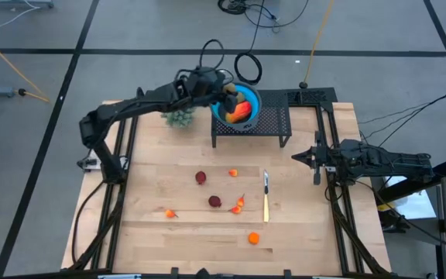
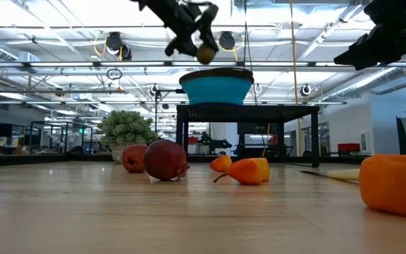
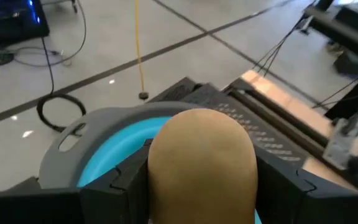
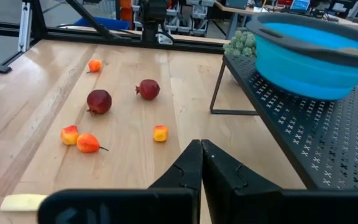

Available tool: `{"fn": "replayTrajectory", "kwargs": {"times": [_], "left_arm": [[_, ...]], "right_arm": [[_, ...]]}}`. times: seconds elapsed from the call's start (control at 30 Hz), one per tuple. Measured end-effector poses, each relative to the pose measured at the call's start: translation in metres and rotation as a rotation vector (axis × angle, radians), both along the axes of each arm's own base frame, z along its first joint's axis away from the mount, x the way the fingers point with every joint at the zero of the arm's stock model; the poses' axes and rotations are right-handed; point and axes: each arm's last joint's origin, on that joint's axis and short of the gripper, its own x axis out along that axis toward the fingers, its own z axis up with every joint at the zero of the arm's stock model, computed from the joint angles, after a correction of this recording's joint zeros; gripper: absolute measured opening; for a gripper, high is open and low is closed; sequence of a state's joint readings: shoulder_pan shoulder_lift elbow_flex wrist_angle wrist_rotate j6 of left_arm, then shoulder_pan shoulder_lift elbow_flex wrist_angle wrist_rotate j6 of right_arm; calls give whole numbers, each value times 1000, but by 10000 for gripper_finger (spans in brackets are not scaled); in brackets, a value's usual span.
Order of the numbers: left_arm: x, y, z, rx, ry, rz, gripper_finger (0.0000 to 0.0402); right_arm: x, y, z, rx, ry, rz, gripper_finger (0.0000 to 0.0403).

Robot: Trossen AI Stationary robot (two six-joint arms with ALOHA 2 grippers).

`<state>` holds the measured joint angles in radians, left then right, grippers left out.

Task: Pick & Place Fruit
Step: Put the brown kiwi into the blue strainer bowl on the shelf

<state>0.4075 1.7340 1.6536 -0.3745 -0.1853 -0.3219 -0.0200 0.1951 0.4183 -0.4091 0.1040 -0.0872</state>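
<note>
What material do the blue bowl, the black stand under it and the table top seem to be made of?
Blue bowl: likely soft plastic or silicone, matte, with a stiffer grey rim.
Black stand: probably painted metal; its top is a perforated sheet on thin legs.
Table top: wood, with pale planks and visible grain, smooth finish.

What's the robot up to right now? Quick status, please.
Left gripper above the blue bowl, shut on a brownish oval fruit. Right gripper shut, empty, waiting at the table's right side. Nothing blocking the bowl.
</note>
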Motion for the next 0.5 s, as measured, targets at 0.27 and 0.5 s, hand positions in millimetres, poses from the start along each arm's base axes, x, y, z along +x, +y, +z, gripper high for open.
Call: {"fn": "replayTrajectory", "kwargs": {"times": [0.27, 0.5], "left_arm": [[10, 25, -32, -39, 80, 13, 214], [16, 32, -49, -65, 131, -3, 214]], "right_arm": [[0, 0, 0, -2, 0, 1, 0], [0, 0, 0, -3, 0, 0, 0]]}}
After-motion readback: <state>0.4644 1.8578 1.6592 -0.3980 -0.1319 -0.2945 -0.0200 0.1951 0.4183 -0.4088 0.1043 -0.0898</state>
